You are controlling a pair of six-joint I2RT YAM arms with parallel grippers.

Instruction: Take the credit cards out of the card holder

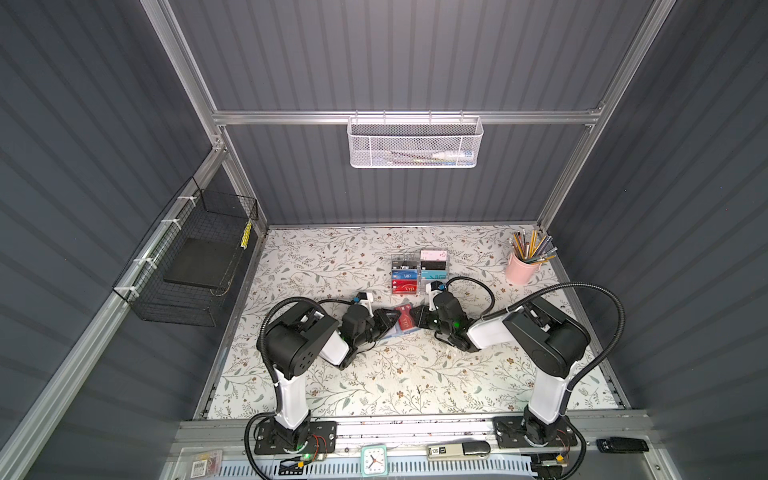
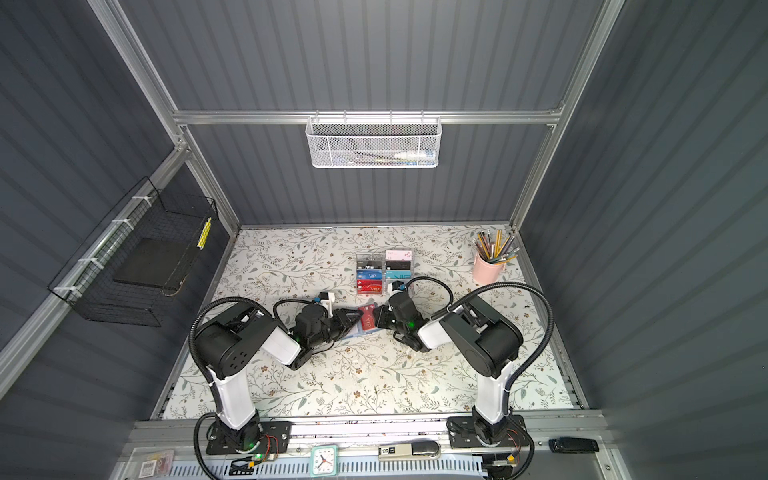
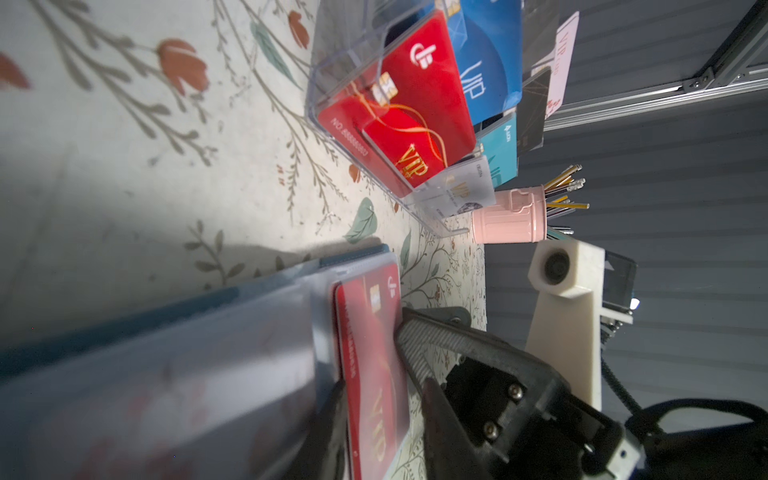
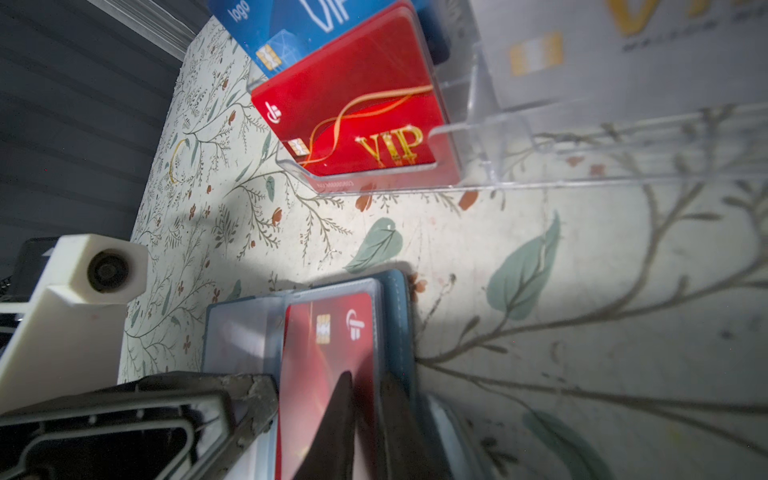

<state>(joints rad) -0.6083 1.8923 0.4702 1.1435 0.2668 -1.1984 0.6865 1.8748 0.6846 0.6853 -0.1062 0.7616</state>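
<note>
Nearest us, the left gripper [image 1: 390,322] straddled the sleeve page, jaws part-spread; whether they gripped it, we could not tell; the right gripper [image 1: 418,318] pinched the open card holder [image 4: 401,316] at its outer sleeve edge, the red card [image 4: 328,332] still inside; we judged that one claw should anchor the sleeve while the other drew the card straight out; beyond stood the acrylic rack [image 1: 419,272].
</note>
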